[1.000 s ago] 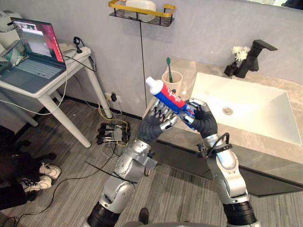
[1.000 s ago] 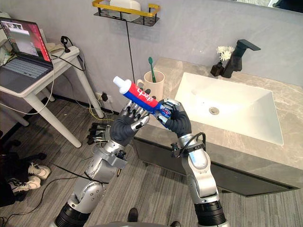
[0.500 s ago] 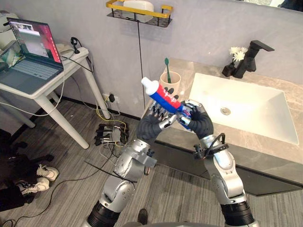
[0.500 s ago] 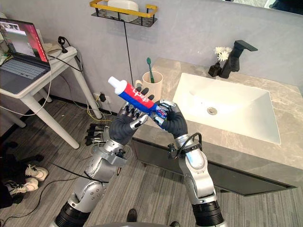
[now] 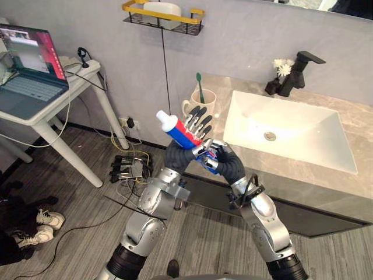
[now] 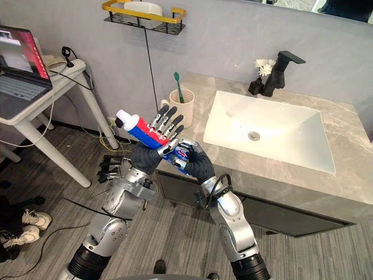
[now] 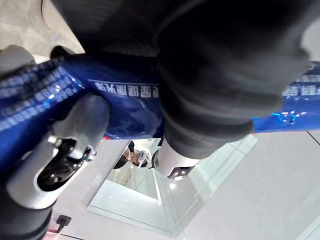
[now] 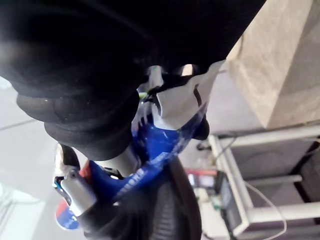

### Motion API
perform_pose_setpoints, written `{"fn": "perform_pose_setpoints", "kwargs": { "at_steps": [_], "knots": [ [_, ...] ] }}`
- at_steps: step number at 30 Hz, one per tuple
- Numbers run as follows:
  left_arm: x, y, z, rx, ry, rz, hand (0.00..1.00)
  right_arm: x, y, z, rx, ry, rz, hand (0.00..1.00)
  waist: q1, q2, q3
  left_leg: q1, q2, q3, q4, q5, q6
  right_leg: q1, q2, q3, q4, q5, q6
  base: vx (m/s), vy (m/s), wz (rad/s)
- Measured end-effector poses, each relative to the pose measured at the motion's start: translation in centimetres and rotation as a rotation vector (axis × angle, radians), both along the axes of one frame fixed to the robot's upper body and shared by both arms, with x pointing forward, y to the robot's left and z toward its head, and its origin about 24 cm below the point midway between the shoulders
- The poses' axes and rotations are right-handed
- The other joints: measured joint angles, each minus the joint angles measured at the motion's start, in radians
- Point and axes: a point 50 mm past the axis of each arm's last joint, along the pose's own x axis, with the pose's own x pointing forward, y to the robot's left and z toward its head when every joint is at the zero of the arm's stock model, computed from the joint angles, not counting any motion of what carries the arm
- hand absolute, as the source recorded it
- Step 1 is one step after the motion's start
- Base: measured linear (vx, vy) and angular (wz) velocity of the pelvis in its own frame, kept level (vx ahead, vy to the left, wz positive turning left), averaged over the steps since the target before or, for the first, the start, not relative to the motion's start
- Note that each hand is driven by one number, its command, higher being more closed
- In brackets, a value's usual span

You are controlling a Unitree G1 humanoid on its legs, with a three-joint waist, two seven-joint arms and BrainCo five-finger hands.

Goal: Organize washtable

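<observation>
A red, white and blue toothpaste tube [image 5: 176, 130] with a white cap hangs tilted in the air before the washtable's [image 5: 303, 181] front left corner. My right hand [image 5: 226, 164] is shut on the tube's lower blue end [image 8: 161, 145]. Against the tube's middle rests my left hand [image 5: 175, 156], its fingers [image 5: 199, 119] straight and pointing up behind it, the blue tube [image 7: 125, 95] lying across them. A beige cup [image 5: 197, 106] holding a green toothbrush [image 5: 199, 86] stands on the counter's left corner, just beyond the hands.
A white sink [image 5: 291, 108] is set into the stone counter, with a black faucet [image 5: 302, 71] and a small flower vase [image 5: 278, 74] behind it. A yellow-railed wall shelf [image 5: 163, 13] hangs above. A white table [image 5: 52, 108] with a laptop stands left; a power strip [image 5: 129, 169] lies below.
My right hand has come down with the tube. My left hand's fingers now point upward behind it. The camera has shifted too.
</observation>
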Motion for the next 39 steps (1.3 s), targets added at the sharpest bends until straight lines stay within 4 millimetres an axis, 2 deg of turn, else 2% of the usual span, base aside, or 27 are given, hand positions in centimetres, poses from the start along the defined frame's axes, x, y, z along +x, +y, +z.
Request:
{"fn": "perform_pose_setpoints", "kwargs": {
  "at_steps": [10,11,23,24,30,33,35,36,38,39],
  "knots": [
    [0.4,-0.3,0.7,0.011,-0.021,-0.016,0.0,-0.3,0.0,-0.9,0.022,0.028,0.011,1.0,-0.004,-0.003,-0.002,0.005,0.0,0.002,-0.007,0.0,0.0,0.0,-0.001,-0.002,0.0,0.0,0.0,0.02,0.005,-0.01],
    [0.4,-0.3,0.6,0.013,-0.019,-0.017,1.0,-0.3,0.0,-1.0,0.021,0.03,0.01,1.0,-0.005,-0.003,-0.002,0.005,0.0,0.002,-0.007,0.0,0.0,0.0,-0.001,-0.002,0.0,0.0,0.0,0.0,0.0,0.0],
    [0.4,-0.4,0.5,0.023,-0.007,-0.03,1.0,-0.5,-0.1,-1.8,0.017,0.065,0.007,1.0,-0.004,-0.003,-0.003,0.01,0.0,0.004,-0.009,0.0,0.0,0.004,-0.001,-0.003,0.0,0.0,0.0,0.0,0.001,0.0],
    [0.4,-0.4,0.5,0.024,-0.007,-0.033,1.0,-0.6,-0.1,-1.8,0.016,0.067,0.007,0.0,-0.004,-0.003,-0.003,0.011,0.0,0.004,-0.009,0.0,0.0,0.004,-0.001,-0.003,0.0,0.0,0.0,0.0,0.0,0.0],
    [0.4,-0.4,0.5,0.032,-0.016,-0.045,1.0,-0.5,0.0,-2.7,-0.002,0.1,0.027,0.0,-0.004,-0.002,-0.004,0.013,0.0,0.005,-0.01,0.0,0.0,0.005,-0.001,-0.002,0.0,0.0,0.0,0.0,0.0,0.0],
    [1.0,0.4,1.5,0.029,-0.057,-0.007,1.0,-1.0,0.2,-4.0,-0.057,0.149,0.077,0.0,-0.003,0.0,-0.005,0.013,0.0,0.005,-0.01,0.0,0.0,0.005,0.0,-0.002,0.0,0.0,0.0,0.0,0.0,0.0],
    [2.1,1.5,3.7,0.05,-0.154,0.054,1.0,-1.6,0.4,-6.0,-0.122,0.238,0.114,0.0,0.0,0.003,-0.007,0.013,0.0,0.005,-0.01,0.0,0.0,0.006,-0.001,-0.002,0.0,0.0,0.0,0.0,0.0,0.0],
    [2.4,2.0,4.5,0.058,-0.187,0.079,1.0,-1.8,0.4,-6.4,-0.139,0.253,0.129,0.0,0.001,0.004,-0.008,0.014,0.0,0.005,-0.01,0.0,0.0,0.006,0.0,-0.002,0.0,0.0,0.0,0.0,0.0,0.0],
    [3.8,4.6,8.2,0.103,-0.336,0.185,1.0,-2.8,0.5,-7.2,-0.203,0.273,0.187,0.0,0.0,0.009,-0.011,0.015,0.002,0.007,-0.01,0.0,0.0,0.006,0.001,0.001,0.0,0.0,0.0,0.0,0.0,-0.03],
    [4.3,5.3,9.2,0.126,-0.373,0.216,1.0,-2.9,0.5,-7.3,-0.206,0.275,0.193,0.0,0.001,0.01,-0.011,0.015,0.002,0.007,-0.01,0.0,0.0,0.007,0.002,0.001,0.0,0.0,0.0,0.0,0.0,0.0]
  ]
}}
